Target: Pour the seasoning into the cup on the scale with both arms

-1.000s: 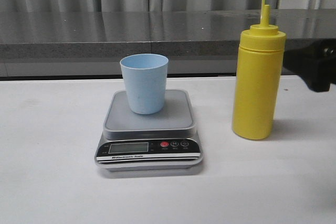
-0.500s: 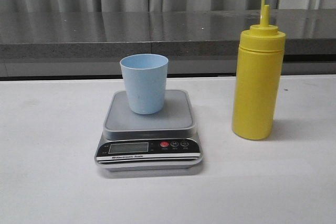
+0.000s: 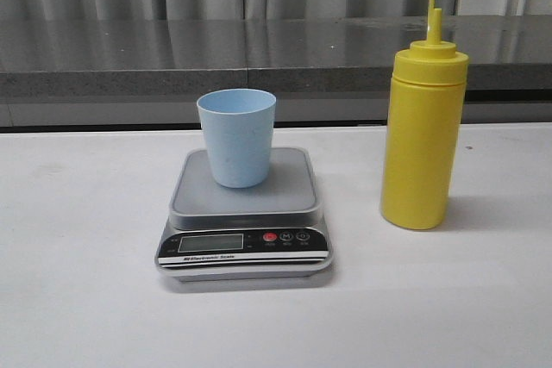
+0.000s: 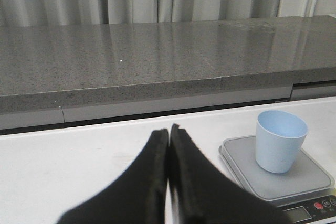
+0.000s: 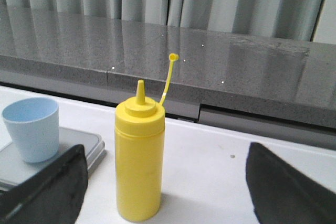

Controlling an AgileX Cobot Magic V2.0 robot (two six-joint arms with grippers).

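Seasoning bottle (image 3: 423, 131) upright on table (image 3: 78, 239), right of scale (image 3: 245, 217); cap off nozzle.
Dark arm seen at right edge earlier now gone. Cup (image 3: 237, 136) on platform, interior looks empty. Left gripper (image 4: 168, 132) clenched on nothing; right gripper (image 5: 167, 182) spread wide.

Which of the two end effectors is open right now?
The right end effector: its fingers stand wide apart short of the yellow bottle, while the left end effector is pressed shut.

Scale (image 3: 244, 213) front strip: small white print, seemingly "Electronic Scale", barely legible. Round buttons carry marks, unreadable. LCD shows no readable digits.
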